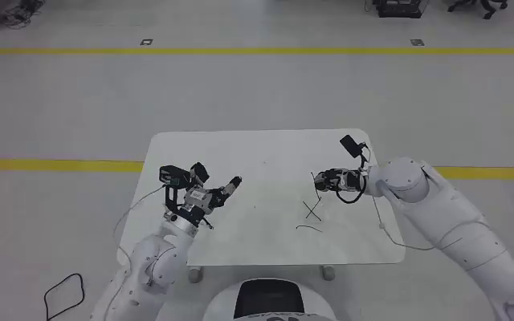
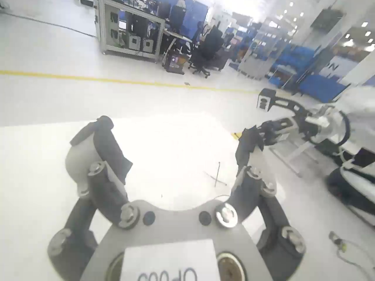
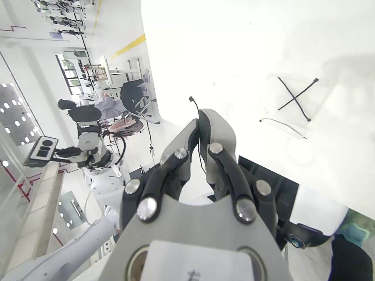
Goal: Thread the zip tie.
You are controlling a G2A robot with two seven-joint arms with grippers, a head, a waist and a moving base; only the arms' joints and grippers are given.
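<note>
My right gripper (image 3: 199, 121) is shut on a thin black zip tie (image 3: 194, 104). Its head sticks out past the fingertips and its strap runs back between the fingers. From above, this gripper (image 1: 320, 180) hovers over the right half of the white table (image 1: 265, 152), with the held zip tie (image 1: 315, 186) hanging below it. My left gripper (image 2: 175, 138) stands open with nothing between its fingers, over the table's left part (image 1: 217, 179). It is well apart from the right gripper (image 2: 263, 131).
Two black zip ties lie crossed (image 3: 296, 99) on the table just in front of the right gripper (image 1: 312, 211). A third, curved zip tie (image 3: 282, 124) lies beside them, nearer the front edge (image 1: 308, 229). A yellow floor line (image 1: 72, 165) runs behind the table.
</note>
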